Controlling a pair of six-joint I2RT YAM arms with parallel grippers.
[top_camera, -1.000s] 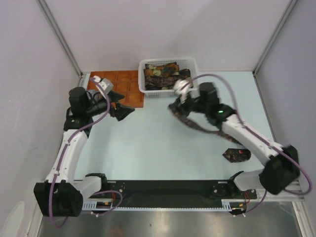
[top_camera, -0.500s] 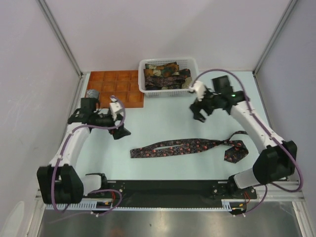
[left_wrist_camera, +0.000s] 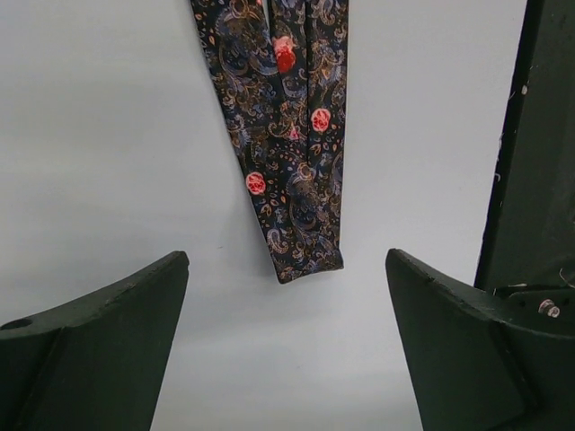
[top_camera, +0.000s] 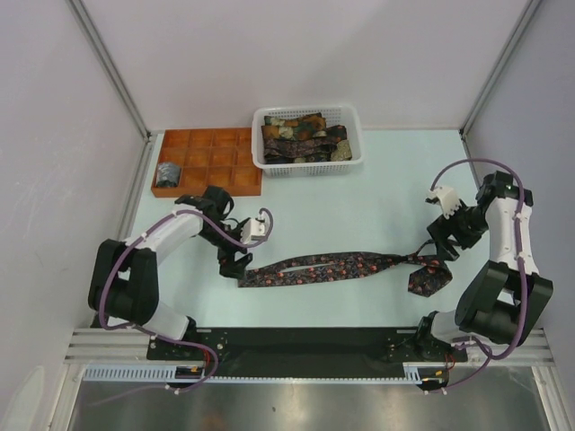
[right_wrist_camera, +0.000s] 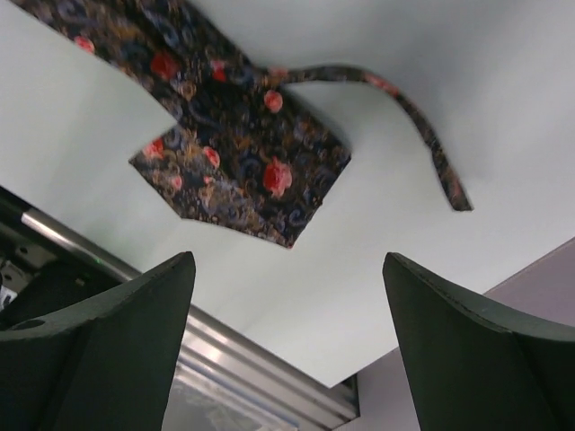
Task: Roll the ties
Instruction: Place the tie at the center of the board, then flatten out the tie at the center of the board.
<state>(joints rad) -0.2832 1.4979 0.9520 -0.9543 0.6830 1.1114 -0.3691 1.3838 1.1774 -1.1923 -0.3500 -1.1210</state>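
A dark tie [top_camera: 341, 266] with pink-red marks lies stretched flat across the near middle of the table. My left gripper [top_camera: 235, 262] hangs open just off its left end. In the left wrist view that blunt end [left_wrist_camera: 301, 215] lies ahead of the left gripper [left_wrist_camera: 287, 260], and nothing is between the fingers. My right gripper [top_camera: 438, 244] is open above the right end. The wide pointed blade [right_wrist_camera: 238, 171] and a thin curling tail [right_wrist_camera: 422, 135] lie ahead of the right gripper [right_wrist_camera: 287, 259]. More ties [top_camera: 301, 135], green, gold and brown, fill the basket.
A white mesh basket [top_camera: 305, 111] stands at the back centre. An orange compartment tray [top_camera: 220, 160] sits to its left with a dark rolled bundle [top_camera: 168, 173] in a left compartment. The table's near edge and metal rail [right_wrist_camera: 269, 368] run close under the right gripper.
The right gripper has let go of the tie, which now lies flat on the table, and swung out to the right. The left arm has come down from the tray to the tie's left end.
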